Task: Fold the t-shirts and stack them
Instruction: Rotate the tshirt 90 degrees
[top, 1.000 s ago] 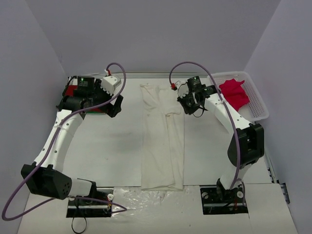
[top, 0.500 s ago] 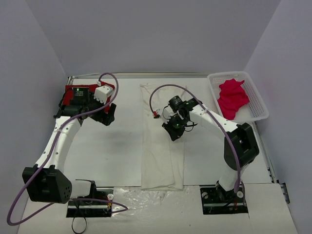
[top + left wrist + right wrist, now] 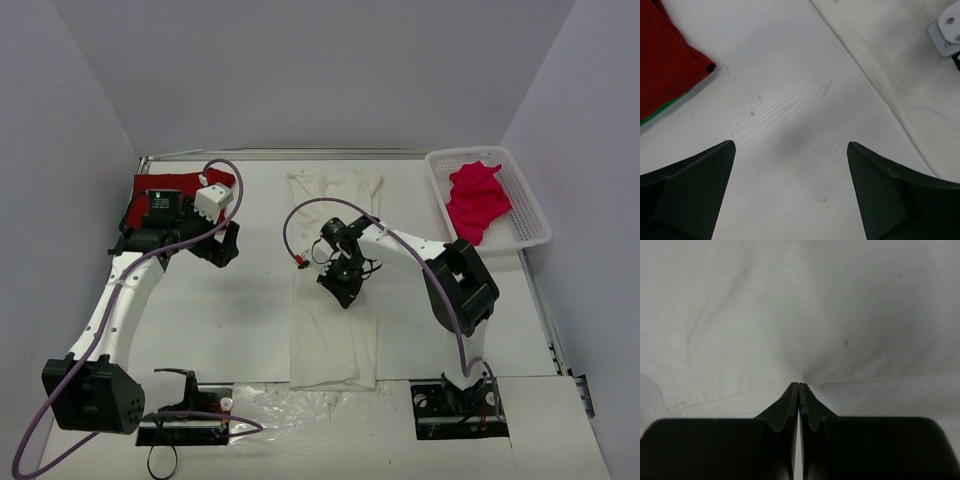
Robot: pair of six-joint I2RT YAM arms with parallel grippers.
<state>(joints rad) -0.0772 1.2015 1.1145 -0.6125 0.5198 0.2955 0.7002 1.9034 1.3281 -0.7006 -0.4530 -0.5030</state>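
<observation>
A long cream-white t-shirt (image 3: 335, 340) lies folded into a narrow strip down the middle of the table. My right gripper (image 3: 342, 290) is over its middle, shut, with the fingertips touching the cloth (image 3: 790, 305); creases run out from the tips (image 3: 799, 384). A red t-shirt (image 3: 175, 185) lies folded at the far left. Just right of it, my left gripper (image 3: 218, 245) hangs wide open over bare table (image 3: 790, 145), holding nothing. The red cloth (image 3: 665, 65) shows at that view's upper left and the cream shirt (image 3: 920, 85) at its right. A pinkish-red t-shirt (image 3: 478, 200) lies crumpled in the basket.
The white lattice basket (image 3: 530, 215) stands at the far right corner. A green edge (image 3: 660, 112) peeks out under the red shirt. Purple cables loop above both arms. Grey walls close the table on three sides.
My right gripper has swept from the shirt's upper right edge down and left onto its middle, staying shut. The left arm has shifted slightly nearer, uncovering more of the red shirt.
</observation>
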